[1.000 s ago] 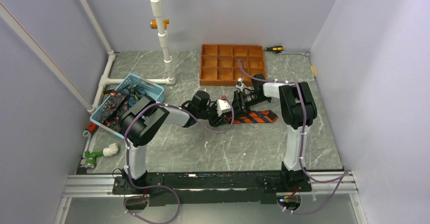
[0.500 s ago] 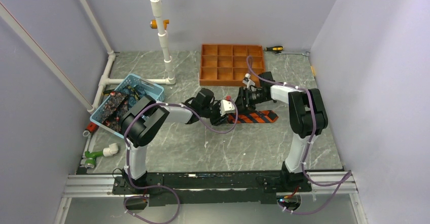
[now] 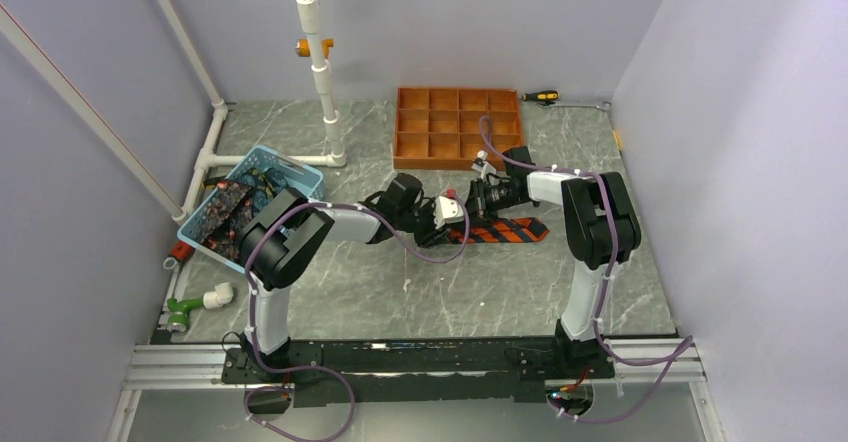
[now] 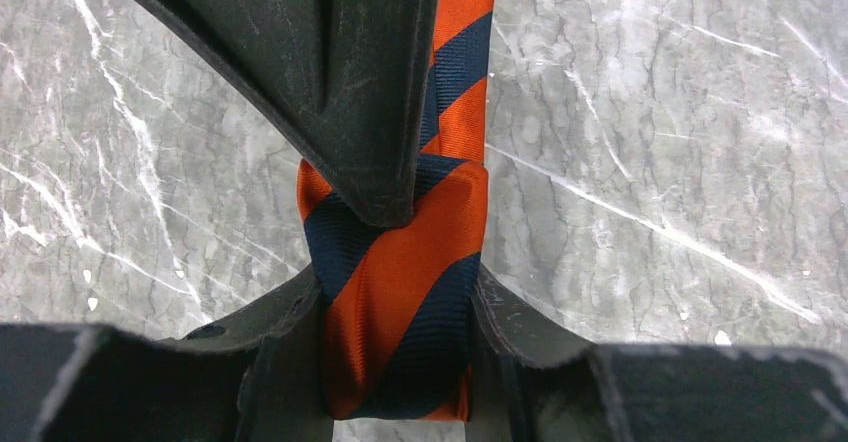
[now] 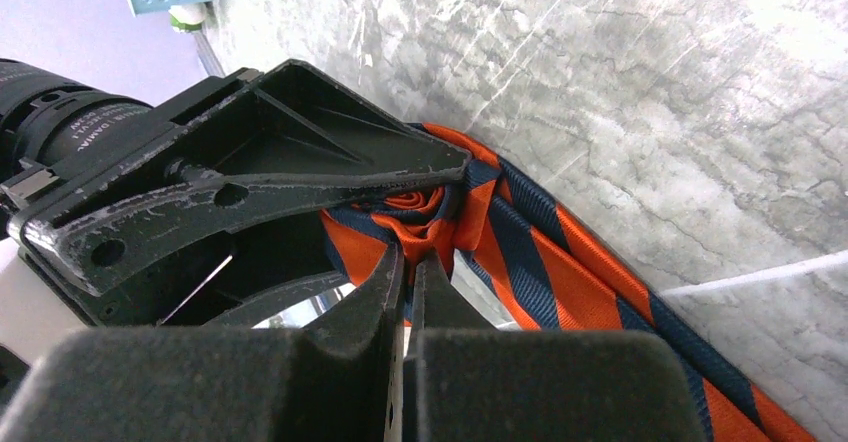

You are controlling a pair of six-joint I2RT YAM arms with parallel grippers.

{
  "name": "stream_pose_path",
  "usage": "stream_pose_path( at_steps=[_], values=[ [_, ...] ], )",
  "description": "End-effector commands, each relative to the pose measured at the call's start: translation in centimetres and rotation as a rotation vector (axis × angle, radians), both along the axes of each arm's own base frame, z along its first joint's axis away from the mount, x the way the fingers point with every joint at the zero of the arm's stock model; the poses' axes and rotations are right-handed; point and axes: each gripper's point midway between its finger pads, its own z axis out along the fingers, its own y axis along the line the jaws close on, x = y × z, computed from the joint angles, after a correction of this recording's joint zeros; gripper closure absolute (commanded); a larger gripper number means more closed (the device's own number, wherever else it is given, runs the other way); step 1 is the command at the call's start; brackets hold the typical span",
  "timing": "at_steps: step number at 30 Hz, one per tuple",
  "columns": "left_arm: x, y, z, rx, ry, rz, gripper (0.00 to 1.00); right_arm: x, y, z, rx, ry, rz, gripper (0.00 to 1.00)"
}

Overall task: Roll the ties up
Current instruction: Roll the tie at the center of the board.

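An orange and dark blue striped tie (image 3: 512,230) lies at mid-table, its left end rolled up. In the left wrist view the roll (image 4: 400,292) sits between both pads of my left gripper (image 4: 398,327), which is shut on its two sides. My right gripper (image 5: 410,260) is shut, its tips pinching the orange fabric at the roll's centre (image 5: 415,202). The flat tail (image 5: 600,292) runs away to the right. From above, the left gripper (image 3: 447,224) and right gripper (image 3: 470,202) meet at the roll. More dark patterned ties (image 3: 222,212) lie in the basket.
A blue basket (image 3: 300,174) stands at the left, against white pipes (image 3: 322,72). The orange-brown gridded tray (image 3: 458,158) sits just behind the grippers. A screwdriver (image 3: 541,96) lies at the back. A green and white pipe fitting (image 3: 195,305) lies at front left.
My right gripper has gone from open to shut at the roll's centre, and its arm has shifted a little to the right. The left gripper kept its hold on the roll.
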Motion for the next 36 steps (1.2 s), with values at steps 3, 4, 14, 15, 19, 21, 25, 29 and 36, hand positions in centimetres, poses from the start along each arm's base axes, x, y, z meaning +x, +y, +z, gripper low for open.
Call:
stream_pose_path(
  at_steps=[3, 4, 14, 15, 19, 21, 25, 29, 36],
  values=[
    [-3.5, 3.2, -6.0, 0.148, 0.18, -0.002, 0.43, -1.1, -4.2, -5.6, -0.318, 0.0, -0.002, 1.0],
    [-3.5, 2.4, -5.1, 0.098, 0.182, -0.024, 0.39, -1.1, -4.7, -5.9, -0.35, -0.002, -0.005, 1.0],
    [-2.4, -3.0, -0.7, -0.186, 0.178, -0.117, 0.38, 0.4, -7.1, -7.2, -0.541, -0.034, -0.024, 1.0],
    [-2.4, -3.4, -0.3, -0.212, 0.181, -0.127, 0.38, 0.6, -7.2, -7.3, -0.548, -0.034, -0.021, 1.0],
    [-3.0, -4.4, 0.4, -0.298, 0.226, -0.15, 0.39, 0.9, -7.5, -7.8, -0.581, -0.037, -0.017, 1.0],
    [-3.0, -4.9, 0.2, -0.327, 0.266, -0.138, 0.4, 0.8, -7.5, -8.0, -0.594, -0.037, -0.009, 1.0],
    [-3.1, -5.6, -0.1, -0.37, 0.336, -0.103, 0.4, 0.8, -7.3, -8.2, -0.598, -0.038, -0.008, 1.0],
    [-3.2, -6.0, -1.4, -0.337, 0.337, -0.058, 0.47, 0.9, -6.5, -8.1, -0.571, -0.033, -0.002, 1.0],
    [-4.0, -1.1, -6.8, -0.029, 0.181, -0.04, 0.79, 0.8, -4.3, -4.3, -0.409, -0.062, 0.038, 0.93]
  ],
)
